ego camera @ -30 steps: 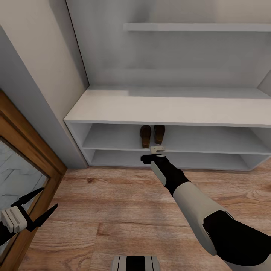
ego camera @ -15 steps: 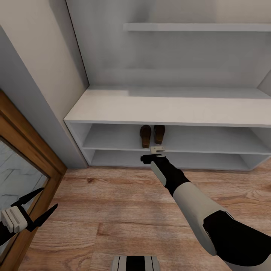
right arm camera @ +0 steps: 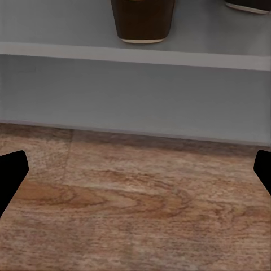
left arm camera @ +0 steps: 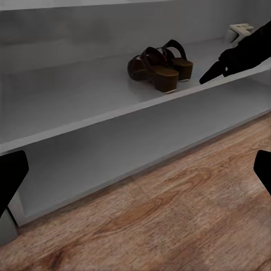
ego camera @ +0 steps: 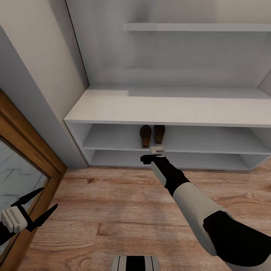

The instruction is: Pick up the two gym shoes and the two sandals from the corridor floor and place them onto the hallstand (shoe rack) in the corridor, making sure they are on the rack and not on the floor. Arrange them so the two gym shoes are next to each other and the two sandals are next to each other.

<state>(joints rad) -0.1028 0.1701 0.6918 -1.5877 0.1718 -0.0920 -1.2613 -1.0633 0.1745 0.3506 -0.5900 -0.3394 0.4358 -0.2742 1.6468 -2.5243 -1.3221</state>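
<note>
Two dark brown sandals stand side by side on the upper tier of the white-grey hallstand. In the left wrist view the sandals sit together on that shelf. My right gripper hovers just in front of the tier's edge, below the sandals; it is open and empty, with its fingertips wide apart and a sandal heel ahead. My left gripper hangs open and empty over the wood floor at the lower left. The gym shoes are out of view.
A wood-framed door with a marbled panel stands at the left beside a grey wall. The rack's thick top, its lower tier and a high shelf are bare.
</note>
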